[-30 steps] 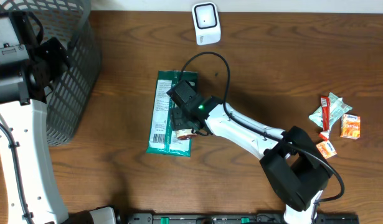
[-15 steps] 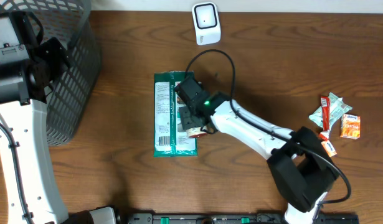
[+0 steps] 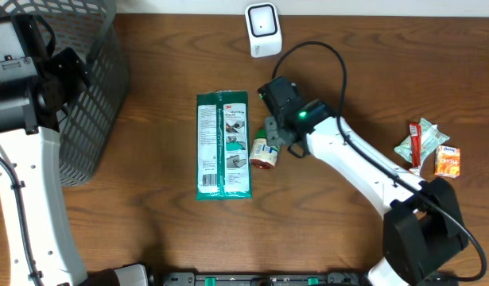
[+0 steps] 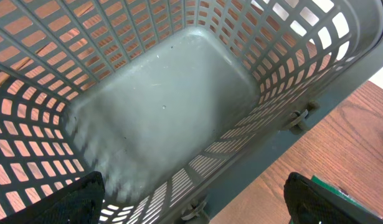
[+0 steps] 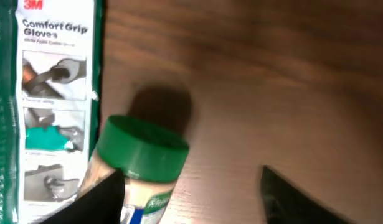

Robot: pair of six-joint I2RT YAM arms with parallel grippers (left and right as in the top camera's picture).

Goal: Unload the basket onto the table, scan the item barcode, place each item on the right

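A green-and-white glove pack (image 3: 223, 145) lies flat at mid-table, printed side up (image 5: 51, 93). Just to its right lies a small jar with a green cap (image 3: 264, 152), tilted with the cap toward the table's far side (image 5: 141, 149). My right gripper (image 3: 281, 146) hangs over the jar. In the right wrist view the right gripper (image 5: 191, 180) is open: its left finger (image 5: 94, 202) is above the jar, not touching it, while bare table separates the jar from the right finger (image 5: 300, 199). The white scanner (image 3: 263, 30) stands at the far edge. My left gripper (image 4: 197, 208) is open above the basket.
A grey mesh basket (image 3: 89, 87) fills the far left corner; its inside (image 4: 154, 106) holds nothing. Several small snack packets (image 3: 428, 149) lie at the right side of the table. The right arm's black cable (image 3: 327, 56) loops over the table near the scanner.
My right gripper has moved right and toward the far side, off the glove pack, and the jar came with it onto the bare wood. The pack has turned straight. The left arm is still.
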